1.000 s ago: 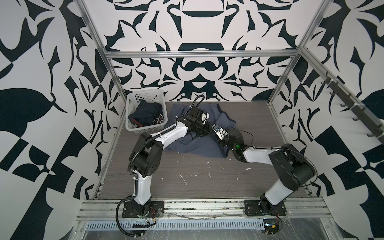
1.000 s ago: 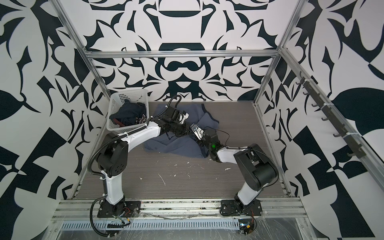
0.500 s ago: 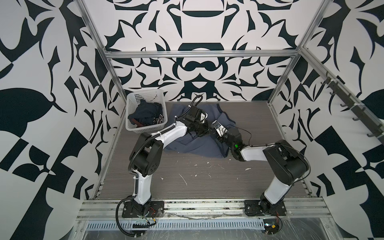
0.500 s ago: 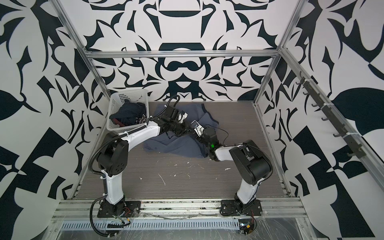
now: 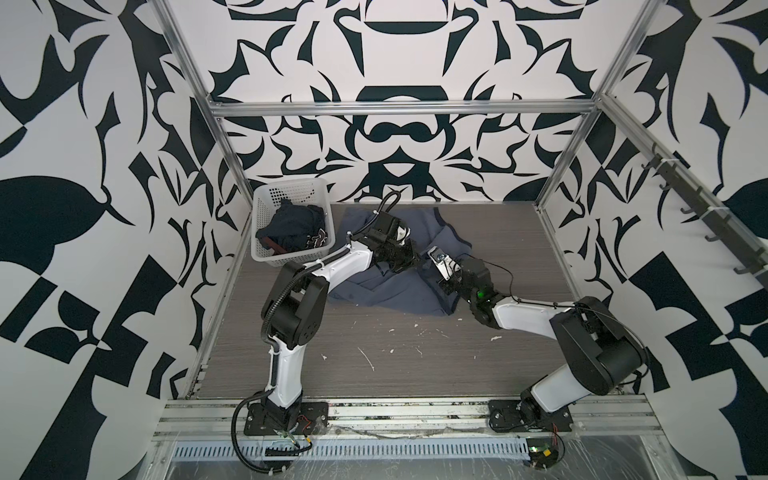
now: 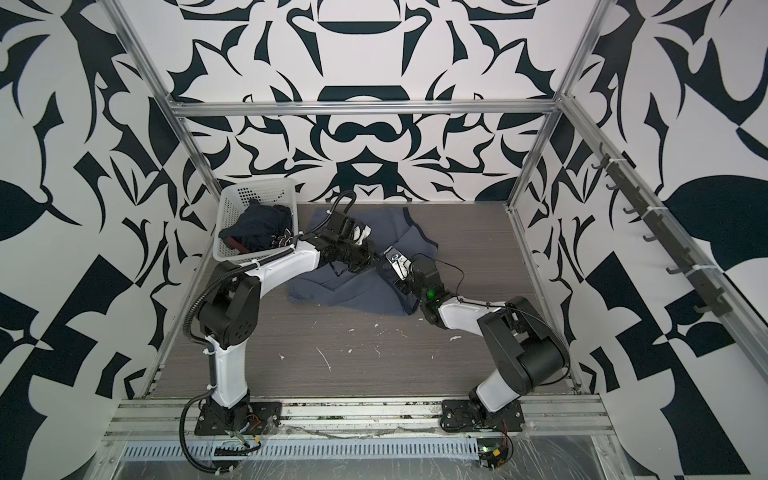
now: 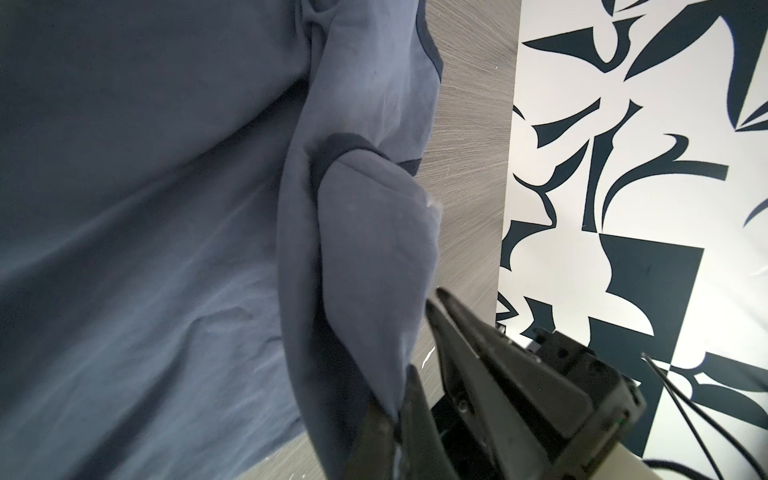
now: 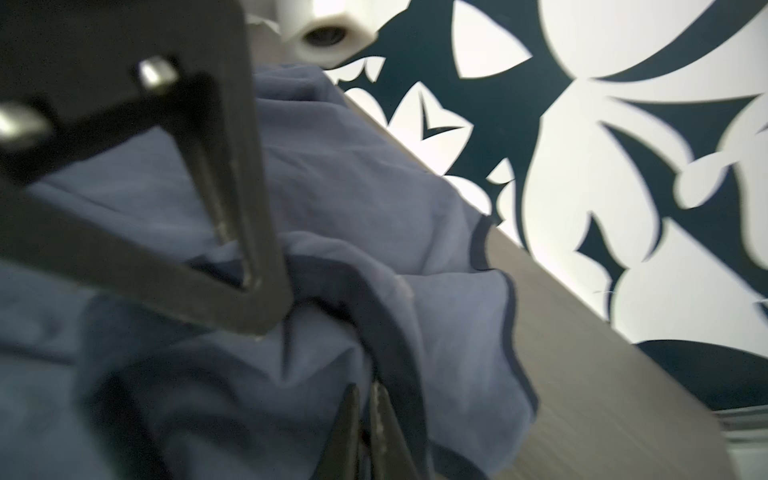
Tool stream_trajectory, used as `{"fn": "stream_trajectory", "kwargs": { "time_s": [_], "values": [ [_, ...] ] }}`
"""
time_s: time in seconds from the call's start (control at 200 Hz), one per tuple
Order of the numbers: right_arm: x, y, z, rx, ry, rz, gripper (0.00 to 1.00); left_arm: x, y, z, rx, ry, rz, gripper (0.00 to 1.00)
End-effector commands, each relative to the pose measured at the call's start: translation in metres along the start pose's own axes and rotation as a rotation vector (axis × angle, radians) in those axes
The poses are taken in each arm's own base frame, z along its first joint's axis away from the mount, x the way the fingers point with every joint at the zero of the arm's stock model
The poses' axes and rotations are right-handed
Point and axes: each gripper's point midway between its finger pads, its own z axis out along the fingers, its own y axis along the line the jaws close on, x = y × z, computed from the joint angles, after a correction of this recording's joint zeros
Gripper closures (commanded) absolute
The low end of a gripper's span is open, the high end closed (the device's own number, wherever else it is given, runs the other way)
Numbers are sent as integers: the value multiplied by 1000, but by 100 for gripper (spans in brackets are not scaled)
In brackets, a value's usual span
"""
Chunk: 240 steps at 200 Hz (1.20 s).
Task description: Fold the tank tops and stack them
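In both top views the slate-blue tank top (image 5: 386,291) lies rumpled on the bench (image 5: 415,365), with our left hand (image 5: 411,261) and right hand (image 5: 428,257) nearly touching over its middle. The navy tank top (image 5: 291,224) sits bunched in the basket (image 5: 266,203).

From the left wrist, our left hand (image 7: 392,419) is clamped on a fold of the blue cloth.

From the right wrist, our right hand (image 8: 365,415) looks pinched together on its navy trim.

The left arm (image 5: 345,262) bends at the elbow and reaches forward. The left gripper (image 7: 392,413) pinches the blue top (image 7: 145,208) tight. The right arm (image 5: 523,318) lies low and reaches in. The right gripper (image 8: 368,415) is closed on the same top, close to the left one.
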Motion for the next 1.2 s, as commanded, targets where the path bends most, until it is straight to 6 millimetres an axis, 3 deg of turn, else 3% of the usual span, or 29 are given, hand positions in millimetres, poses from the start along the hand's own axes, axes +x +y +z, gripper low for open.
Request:
{"fn": "stream_trajectory", "kwargs": {
  "time_s": [0.0,0.08,0.17,0.335,0.465,0.635,1.01,1.195],
  "values": [
    [-19,-20,-8,-51,-38,164,86,-5,-3,0,15,0,19,100],
    [-17,-23,-7,-85,-12,207,84,-7,6,1,-3,-7,12,100],
    [-9,-26,-2,-82,39,241,84,-10,18,4,-43,-20,16,92],
    [5,-36,-8,-25,110,376,82,-18,52,-10,-266,-94,104,57],
    [21,-30,-11,-31,209,436,80,-20,63,-23,-397,-139,223,45],
    [26,-25,-4,-65,266,460,79,-15,58,-18,-516,-137,404,38],
    [36,0,7,-114,421,326,72,-19,64,-18,-444,-181,326,35],
    [41,-5,15,-65,466,274,71,-23,64,-22,-374,-204,268,34]
  ]
}}
